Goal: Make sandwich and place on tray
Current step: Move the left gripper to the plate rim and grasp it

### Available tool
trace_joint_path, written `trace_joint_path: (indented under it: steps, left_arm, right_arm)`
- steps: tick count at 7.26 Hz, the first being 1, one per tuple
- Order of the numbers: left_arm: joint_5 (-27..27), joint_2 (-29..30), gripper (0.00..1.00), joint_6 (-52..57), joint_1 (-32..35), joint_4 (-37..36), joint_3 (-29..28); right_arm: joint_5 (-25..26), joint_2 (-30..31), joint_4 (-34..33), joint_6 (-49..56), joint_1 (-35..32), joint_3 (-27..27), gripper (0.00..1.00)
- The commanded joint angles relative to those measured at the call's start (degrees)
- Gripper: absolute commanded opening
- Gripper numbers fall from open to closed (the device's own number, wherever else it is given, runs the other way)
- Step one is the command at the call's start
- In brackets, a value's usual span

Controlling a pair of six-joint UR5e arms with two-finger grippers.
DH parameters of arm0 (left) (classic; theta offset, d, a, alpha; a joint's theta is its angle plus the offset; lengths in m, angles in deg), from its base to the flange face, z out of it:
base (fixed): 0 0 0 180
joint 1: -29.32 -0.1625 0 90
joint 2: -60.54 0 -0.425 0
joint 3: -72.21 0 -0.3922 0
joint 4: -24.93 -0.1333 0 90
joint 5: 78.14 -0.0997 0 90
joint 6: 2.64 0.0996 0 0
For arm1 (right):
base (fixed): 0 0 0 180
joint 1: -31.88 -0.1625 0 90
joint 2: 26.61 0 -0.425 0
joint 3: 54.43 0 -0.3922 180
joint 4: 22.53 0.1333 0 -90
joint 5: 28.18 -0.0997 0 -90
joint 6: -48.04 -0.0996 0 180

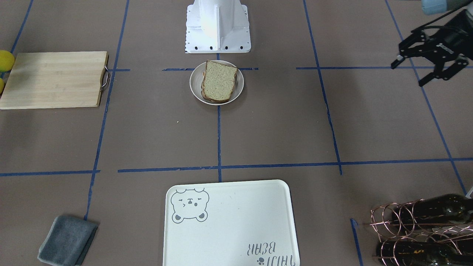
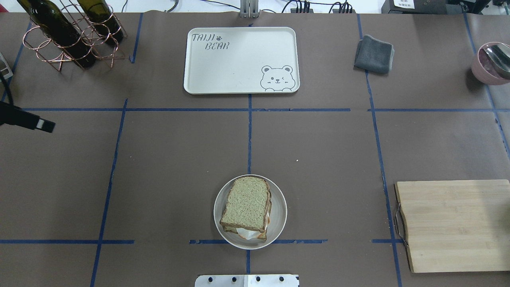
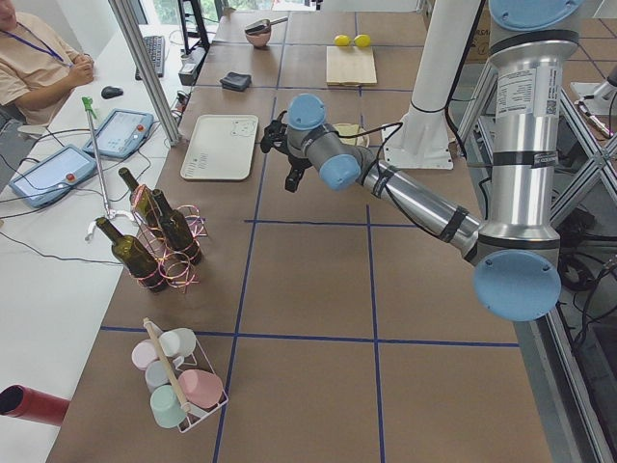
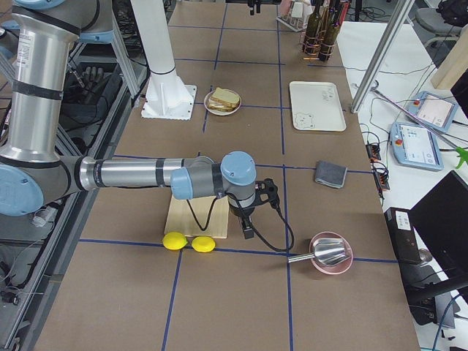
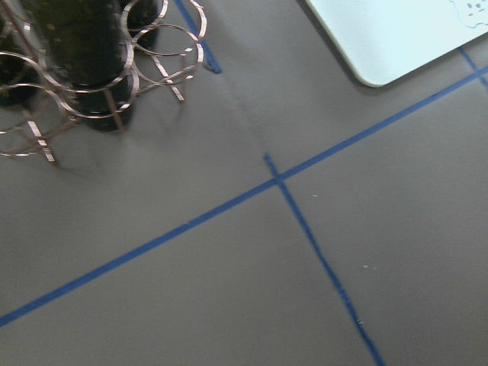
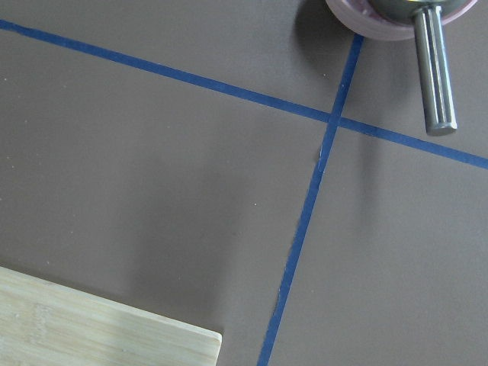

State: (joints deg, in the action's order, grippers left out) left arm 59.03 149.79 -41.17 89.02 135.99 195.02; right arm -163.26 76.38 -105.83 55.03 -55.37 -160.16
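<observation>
The sandwich (image 1: pixel 219 82) is two brown-crusted bread slices with white egg showing at one edge. It lies on a small round off-white plate (image 1: pixel 241 85) just in front of the robot base, and also shows in the overhead view (image 2: pixel 247 205). The cream tray (image 1: pixel 236 221) with the bear face lies bare at the far middle of the table (image 2: pixel 239 59). My left gripper (image 1: pixel 408 75) is open and empty, hovering far out to my left, well away from the sandwich. My right gripper (image 4: pixel 248 223) hangs beside the cutting board, and it is open.
A pale wooden cutting board (image 2: pixel 454 225) lies at my right, with two lemons (image 4: pixel 186 241) beyond it. A grey cloth (image 2: pixel 373 54) and a pink bowl with a ladle (image 2: pixel 492 61) sit far right. A copper rack with wine bottles (image 2: pixel 67 36) stands far left.
</observation>
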Motion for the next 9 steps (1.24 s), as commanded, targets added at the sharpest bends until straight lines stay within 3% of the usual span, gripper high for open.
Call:
trace_joint_path:
  steps: [1,3,5,8,9]
  left_arm:
    - [-8.7,5.2,1.0,-17.8,-12.7,1.1,1.6]
    - [-20.4,12.5,1.0,-32.1,-24.3,1.0,-0.4]
    - [-27.9,20.4,1.0,-38.1,-30.8,1.4,-9.2]
    - [-29.4,21.6,1.0,-38.5,-32.8,15.6,-21.5]
    - [-29.4,21.1,0.88,-39.8,-33.4,17.8,-23.3]
  right_arm:
    - [0.0,0.9,0.2,0.1,-0.5,0.0,1.0]
    - [0.0,2.2,0.5,-0.1,-0.5,0.0,1.0]
    - [0.3,5.2,0.7,-0.9,-0.9,-0.3,1.0]
    - [-0.2,5.8,0.7,-1.5,-1.0,-0.9,1.0]
    - [-0.5,6.2,0.5,-1.5,-1.0,-0.4,1.0]
